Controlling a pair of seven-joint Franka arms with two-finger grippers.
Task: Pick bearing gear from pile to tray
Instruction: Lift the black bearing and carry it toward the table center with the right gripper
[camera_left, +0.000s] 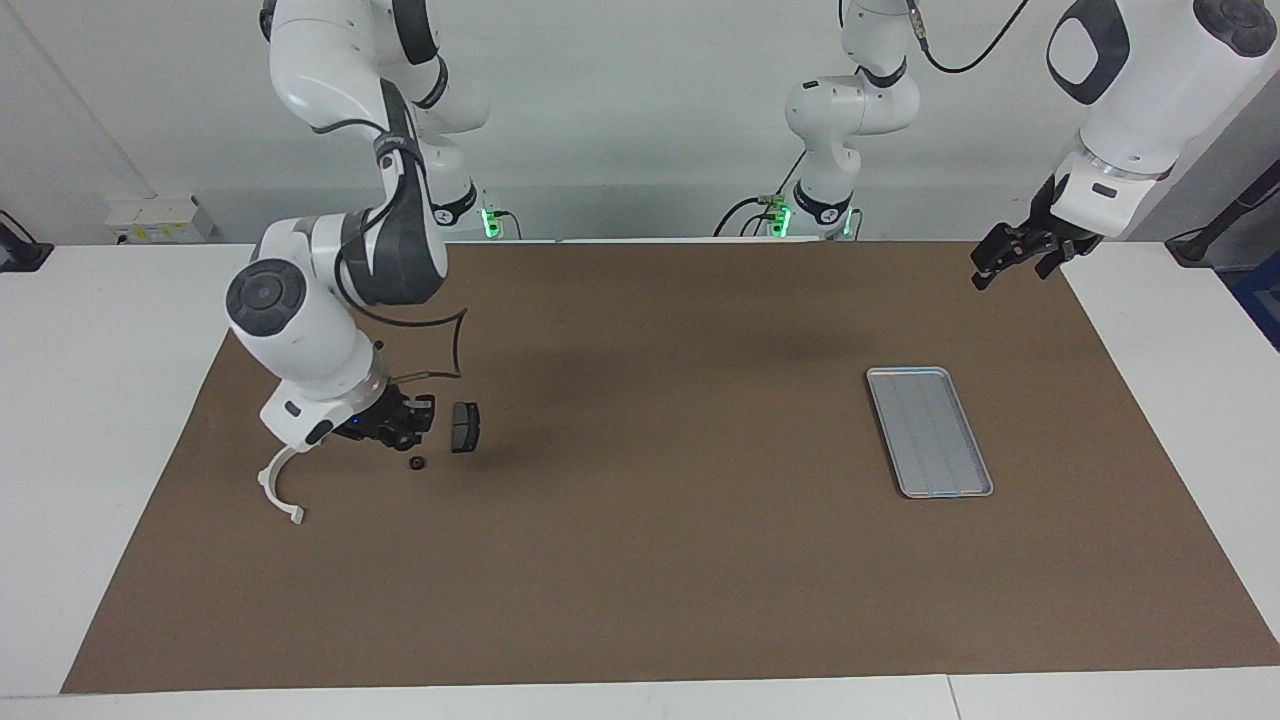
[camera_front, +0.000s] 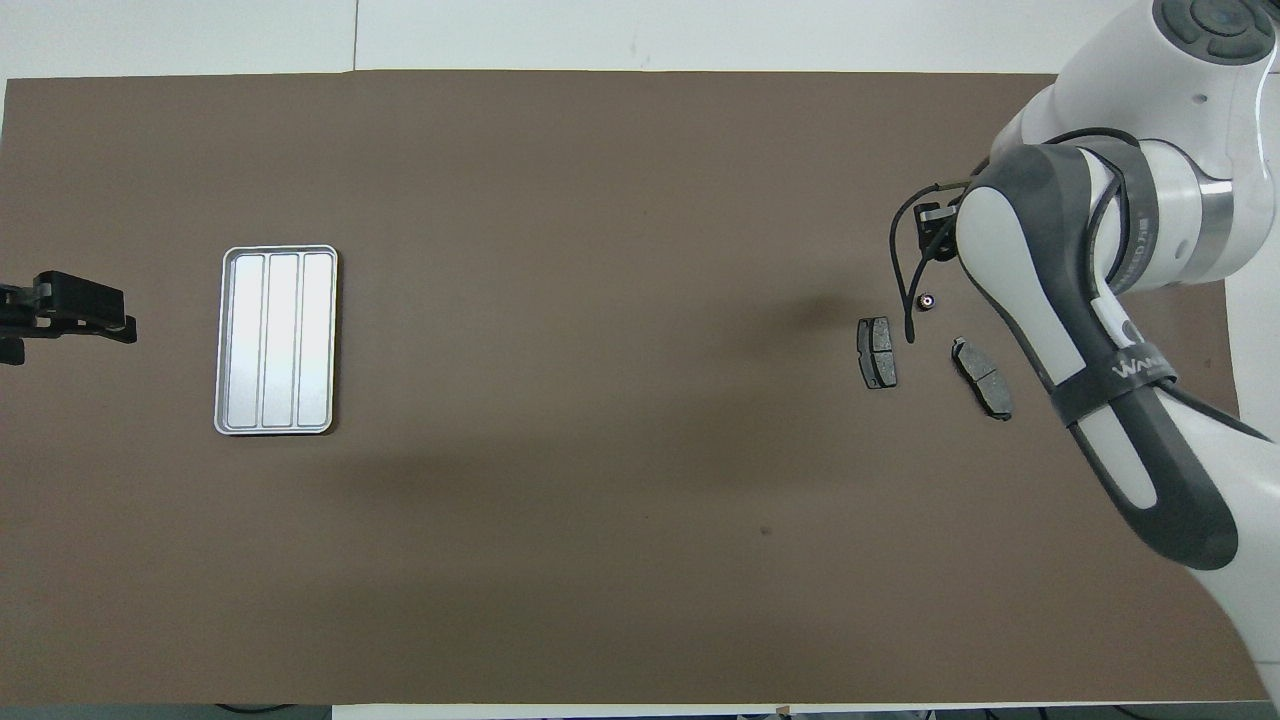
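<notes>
Bright even light, soft shadows
</notes>
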